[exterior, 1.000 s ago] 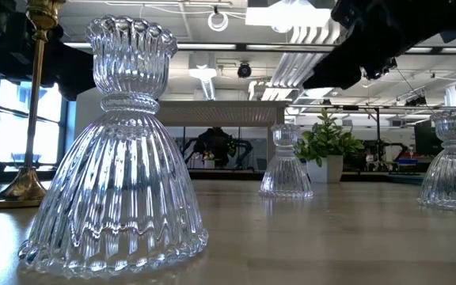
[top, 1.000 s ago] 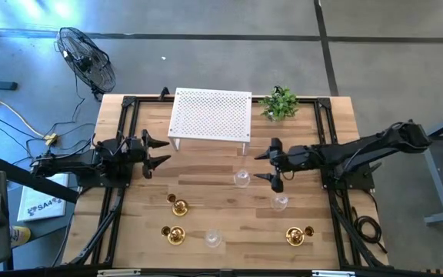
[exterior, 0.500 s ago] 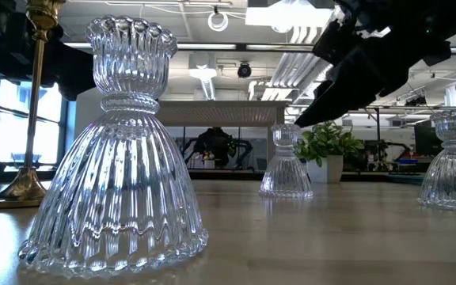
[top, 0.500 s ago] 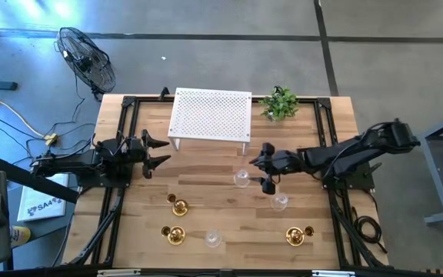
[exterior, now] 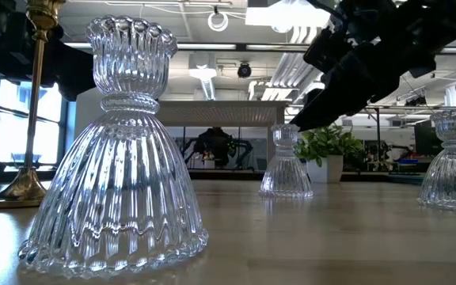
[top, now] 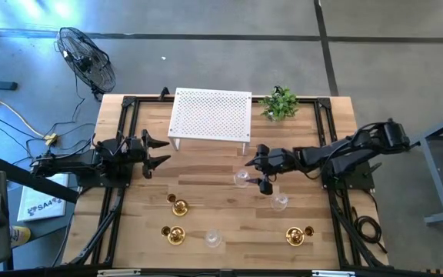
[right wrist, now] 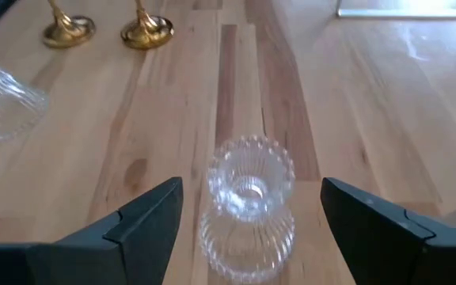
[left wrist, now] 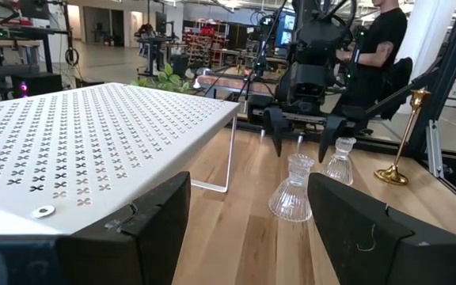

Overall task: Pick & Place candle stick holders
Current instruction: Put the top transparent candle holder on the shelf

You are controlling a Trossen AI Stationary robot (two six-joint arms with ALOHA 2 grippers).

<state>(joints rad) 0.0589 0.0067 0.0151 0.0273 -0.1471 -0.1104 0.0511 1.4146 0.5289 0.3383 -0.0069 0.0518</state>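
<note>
Glass, ribbed and clear, makes up the candle stick holder (top: 242,178) nearest the middle of the counter (top: 206,192); it stands upright just in front of the white perforated shelf (top: 211,115). The right gripper (top: 261,171) sits at its 3 o'clock side in the high view, very close, with its jaws spread wide and nothing between them. From the right wrist view this glass holder (right wrist: 248,207) lies straight ahead between the two dark fingers (right wrist: 145,222), apart from both.

A second glass holder (top: 280,202) stands at about 4 o'clock from the first, and a third glass holder (top: 214,238) is near the counter's front edge at 7 o'clock. In the low view that third one (exterior: 115,158) fills the left side, with the first (exterior: 286,165) small at centre under the right arm and another (exterior: 454,158) at the right edge.

Three brass holders stand on the counter: one brass holder (top: 178,205) at 8 o'clock from the centre glass, a second brass holder (top: 174,234) nearer the front edge, and a single brass holder (top: 299,235) at 5 o'clock, towards the front right.

The left gripper (top: 154,151) hovers well apart at 9 o'clock, over the counter's left side, jaws wide and empty. A potted plant (top: 281,104) sits at the back at 1 o'clock, beside the shelf. A fan (top: 88,60) stands on the floor beyond the back left corner. A person (left wrist: 378,47) in a dark top shows in the left wrist view, behind the right arm.
</note>
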